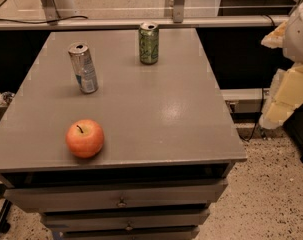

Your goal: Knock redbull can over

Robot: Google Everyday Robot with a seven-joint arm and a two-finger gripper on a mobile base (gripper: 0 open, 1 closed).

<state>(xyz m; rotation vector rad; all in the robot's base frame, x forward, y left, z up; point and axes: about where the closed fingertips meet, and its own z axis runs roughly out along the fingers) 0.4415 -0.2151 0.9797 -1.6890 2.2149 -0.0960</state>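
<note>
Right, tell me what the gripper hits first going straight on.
The gripper, off the right side of the table, seems to point down and slightly left. It would probably meet the floor beside the table first, not the redbull can, though depth is unclear.

A green can [148, 44] stands upright near the grey counter's [166, 109] far edge. An orange-red apple [85, 138] sits by the front-left corner, stem up, with drawers [122, 202] below the front edge.

Redbull can [83, 68] silver with blue patches; green can [148, 43] with pale markings; apple [85, 138] red-orange; worktop [166, 114] plain grey; pincer [283, 101] cream, at the right beside the worktop; floor [271, 199] speckled.
</note>
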